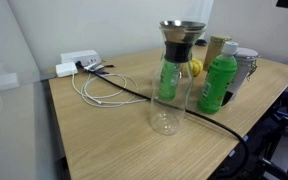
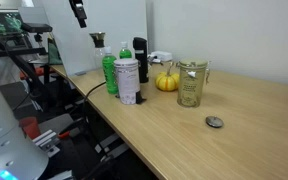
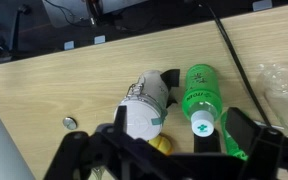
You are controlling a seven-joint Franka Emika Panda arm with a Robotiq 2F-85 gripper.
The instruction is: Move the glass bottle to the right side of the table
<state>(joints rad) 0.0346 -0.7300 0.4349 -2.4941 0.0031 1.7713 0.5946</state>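
Observation:
The glass bottle [image 1: 169,78] is a tall clear carafe with a dark flared collar. It stands upright on the light wood table [image 1: 104,140], in front of the green bottles. In the wrist view it shows only as clear glass [image 3: 280,80] at the right edge. My gripper [image 3: 179,150] is open and empty, high above the table. Its fingers frame a green bottle with a white cap [image 3: 199,100]. The gripper also hangs at the top of an exterior view [image 2: 78,12], well above the carafe [image 2: 97,50].
Beside the carafe stand green bottles [image 1: 220,82], a white cylindrical container [image 2: 127,80], a black bottle [image 2: 141,58], a yellow object [image 2: 167,81] and a glass jar [image 2: 191,83]. A small round disc [image 2: 214,122] lies alone. A white power strip [image 1: 79,62] and cables [image 1: 104,92] lie on the table.

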